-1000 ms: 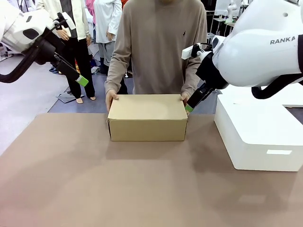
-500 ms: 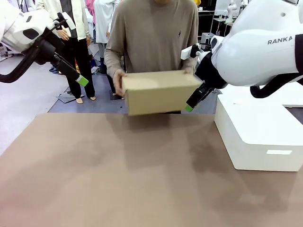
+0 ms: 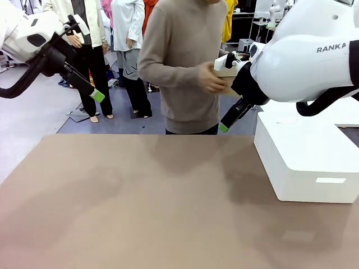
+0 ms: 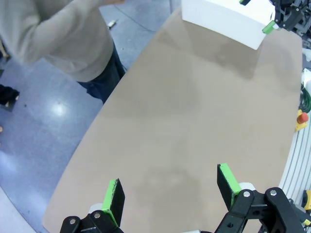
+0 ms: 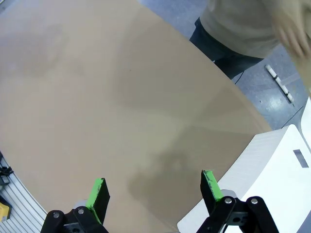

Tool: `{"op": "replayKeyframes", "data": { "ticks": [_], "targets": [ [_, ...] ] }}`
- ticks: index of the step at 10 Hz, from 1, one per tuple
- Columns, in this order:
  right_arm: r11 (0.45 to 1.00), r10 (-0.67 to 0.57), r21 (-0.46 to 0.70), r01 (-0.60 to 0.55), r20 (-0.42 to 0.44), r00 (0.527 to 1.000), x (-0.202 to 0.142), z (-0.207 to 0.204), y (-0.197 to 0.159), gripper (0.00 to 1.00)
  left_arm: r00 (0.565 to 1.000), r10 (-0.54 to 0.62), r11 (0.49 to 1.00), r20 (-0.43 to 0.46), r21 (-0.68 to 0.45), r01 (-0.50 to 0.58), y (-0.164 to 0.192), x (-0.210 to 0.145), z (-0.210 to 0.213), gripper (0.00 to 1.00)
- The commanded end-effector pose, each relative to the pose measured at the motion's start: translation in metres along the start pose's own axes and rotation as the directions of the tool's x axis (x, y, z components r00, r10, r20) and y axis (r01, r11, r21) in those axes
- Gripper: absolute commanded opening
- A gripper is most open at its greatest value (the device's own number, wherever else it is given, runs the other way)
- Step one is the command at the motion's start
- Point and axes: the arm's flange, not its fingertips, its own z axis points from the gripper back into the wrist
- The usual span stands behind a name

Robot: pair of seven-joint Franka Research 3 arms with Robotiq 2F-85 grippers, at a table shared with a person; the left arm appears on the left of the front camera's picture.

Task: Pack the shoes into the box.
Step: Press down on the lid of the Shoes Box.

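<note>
Both tools wait open and empty above the bare tabletop (image 3: 140,207).
Left tool (image 4: 170,191) and right tool (image 5: 153,191) hold nothing. Beyond the right tool, the person's hand (image 3: 210,83) carries off something pale; I cannot tell if it is the box. No shoes lie under either tool, so packing seems finished or not begun. Readable writing: "RANKA" on the right arm (image 3: 314,61).
</note>
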Motion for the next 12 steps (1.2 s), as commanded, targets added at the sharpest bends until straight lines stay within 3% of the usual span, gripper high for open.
{"op": "replayKeyframes", "data": {
  "ticks": [1,12],
  "targets": [
    [1.0,0.0,0.002,0.0,-0.003,1.0,0.0034,0.001,-0.0021,1.0,1.0,0.004,1.0,-0.009,0.006,-0.004,0.0004,-0.0018,0.0014,1.0],
    [1.0,0.0,0.002,0.0,-0.003,1.0,0.0034,0.001,-0.0021,1.0,1.0,0.004,1.0,-0.009,0.006,-0.004,0.0004,-0.0018,0.0014,1.0]
  ]
}}
